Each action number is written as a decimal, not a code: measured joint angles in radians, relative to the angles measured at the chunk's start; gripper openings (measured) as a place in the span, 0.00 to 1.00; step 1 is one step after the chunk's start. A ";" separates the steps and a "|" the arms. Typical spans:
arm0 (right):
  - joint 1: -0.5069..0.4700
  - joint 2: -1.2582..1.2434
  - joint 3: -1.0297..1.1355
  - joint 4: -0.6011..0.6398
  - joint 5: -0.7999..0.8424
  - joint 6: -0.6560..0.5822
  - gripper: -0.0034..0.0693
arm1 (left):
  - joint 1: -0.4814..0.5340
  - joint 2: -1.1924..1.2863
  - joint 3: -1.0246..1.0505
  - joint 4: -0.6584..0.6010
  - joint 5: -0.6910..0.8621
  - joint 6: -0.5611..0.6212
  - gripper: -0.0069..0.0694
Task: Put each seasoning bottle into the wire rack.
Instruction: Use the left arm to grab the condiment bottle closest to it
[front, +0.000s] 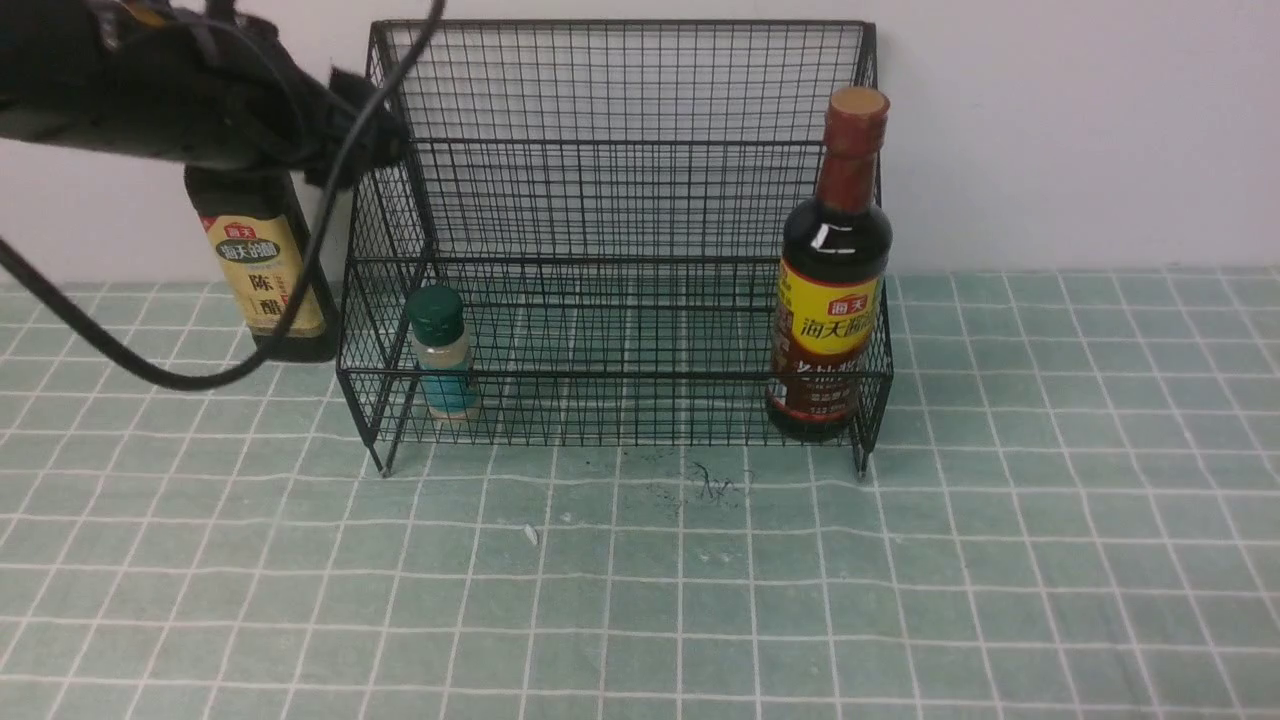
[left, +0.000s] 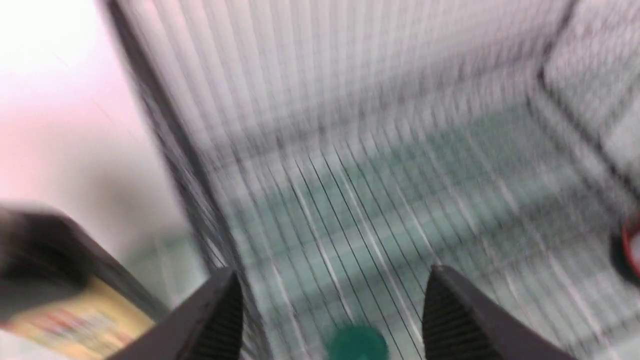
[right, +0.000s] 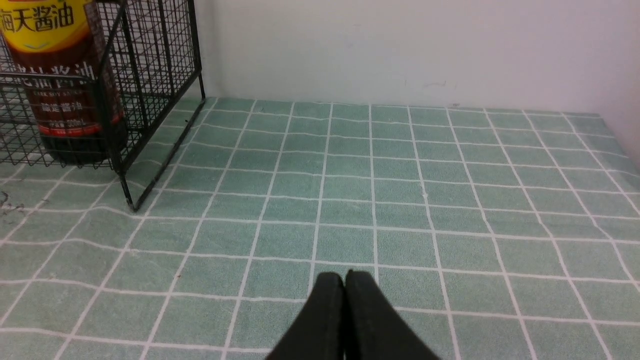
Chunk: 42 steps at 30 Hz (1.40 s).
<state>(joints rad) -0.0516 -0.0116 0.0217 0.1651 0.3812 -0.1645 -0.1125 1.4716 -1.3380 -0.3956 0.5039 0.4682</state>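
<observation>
The tall cream-labelled bottle (front: 270, 290) is seen upright on the desk (front: 640, 600), outside the wire rack (front: 620, 200) at its 9 o'clock, 7 o'clock from the left end effector (left: 332, 282), which is held open and empty. The right end effector (right: 345, 280) is closed and farther off.

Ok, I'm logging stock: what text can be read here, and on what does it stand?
"海天酱油": yellow label of the dark bottle with brown-red neck.
"海天": red badge on the cream label of the tall dark bottle.
"陈醋": same cream label, below the badge.
Smaller print on both labels: too blurred to read.
Green-capped shaker: no readable text.
</observation>
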 joint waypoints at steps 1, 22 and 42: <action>0.000 0.000 0.000 0.000 0.000 0.000 0.03 | 0.016 -0.022 0.000 -0.001 -0.036 -0.002 0.65; 0.000 0.000 0.000 0.000 0.000 0.000 0.03 | 0.193 0.167 0.000 -0.020 -0.555 -0.124 0.83; 0.000 0.000 0.000 0.000 0.000 0.000 0.03 | 0.147 0.289 0.000 -0.002 -0.647 -0.097 0.83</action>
<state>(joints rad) -0.0516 -0.0116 0.0217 0.1651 0.3812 -0.1645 0.0346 1.7601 -1.3382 -0.3981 -0.1435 0.3712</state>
